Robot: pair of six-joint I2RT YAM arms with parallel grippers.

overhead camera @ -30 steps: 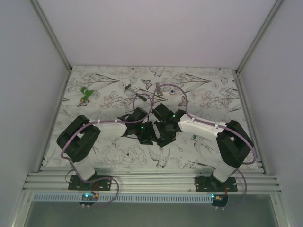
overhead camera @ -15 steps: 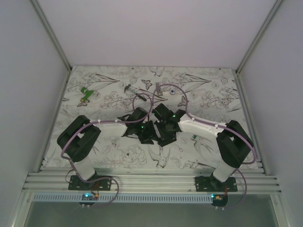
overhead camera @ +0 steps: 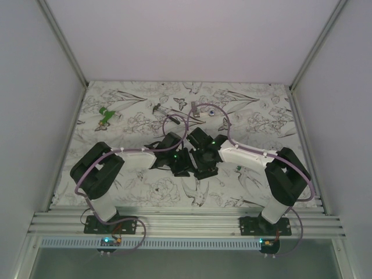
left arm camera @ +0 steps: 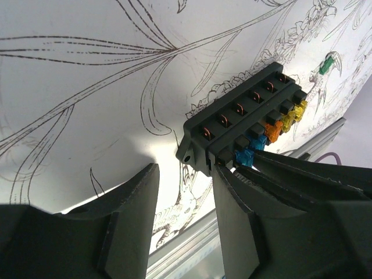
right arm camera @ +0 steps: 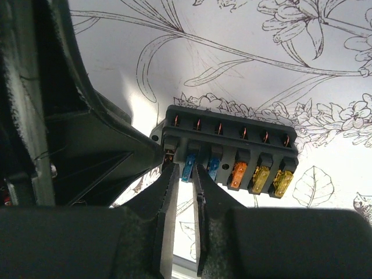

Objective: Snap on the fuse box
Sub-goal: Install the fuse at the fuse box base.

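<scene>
Three pale walls (overhead camera: 192,35) surround the floral table (overhead camera: 261,99) and fuse box (left arm camera: 232,125).

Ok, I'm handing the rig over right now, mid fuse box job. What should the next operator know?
Left gripper: fingers open at the near end of the fuse box; one finger looks to touch it.
Right gripper: fingers nearly together, tips flanking the first blue fuse; grip unclear.
Fuse box: flat on the patterned table, mid-table, under both wrists.
Done: five coloured fuses sit in the row.
Left: the end slot by the left fingers shows no coloured fuse; no cover on the box.
</scene>
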